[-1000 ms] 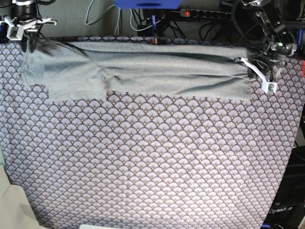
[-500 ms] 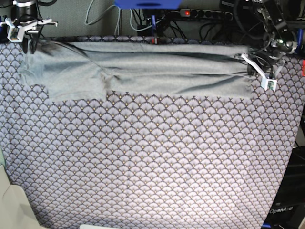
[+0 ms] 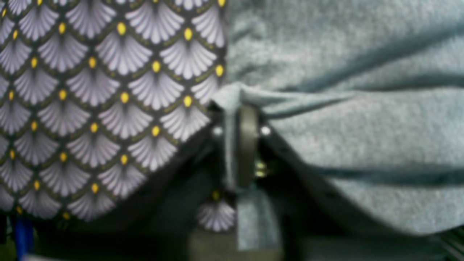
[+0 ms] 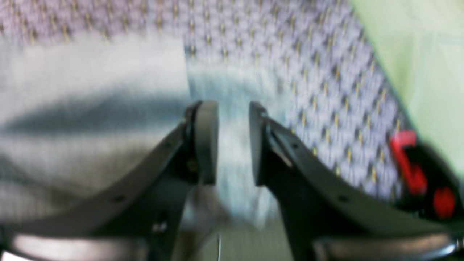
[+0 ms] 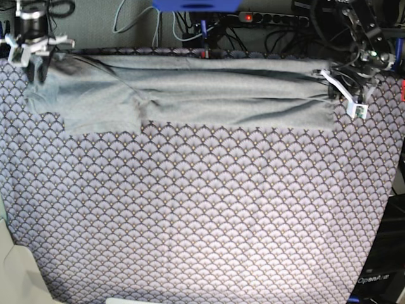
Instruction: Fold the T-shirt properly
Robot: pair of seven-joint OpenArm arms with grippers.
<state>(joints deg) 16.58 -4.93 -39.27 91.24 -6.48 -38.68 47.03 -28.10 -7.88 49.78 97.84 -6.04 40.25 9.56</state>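
Base view: grey T-shirt (image 5: pixel 190 95) stretched in a folded band along top of frame, on fan-scale patterned cloth (image 5: pixel 202 209).
At right end, left gripper (image 3: pixel 241 145) with a fold of shirt hem between nearly closed fingers; at upper left, right gripper (image 4: pixel 233 141) parted, fabric in the gap, contact impossible to tell through blur.

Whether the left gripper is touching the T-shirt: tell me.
Touching. The left wrist view shows a fold of the T-shirt edge running between the left gripper fingers, which stand close together on it.
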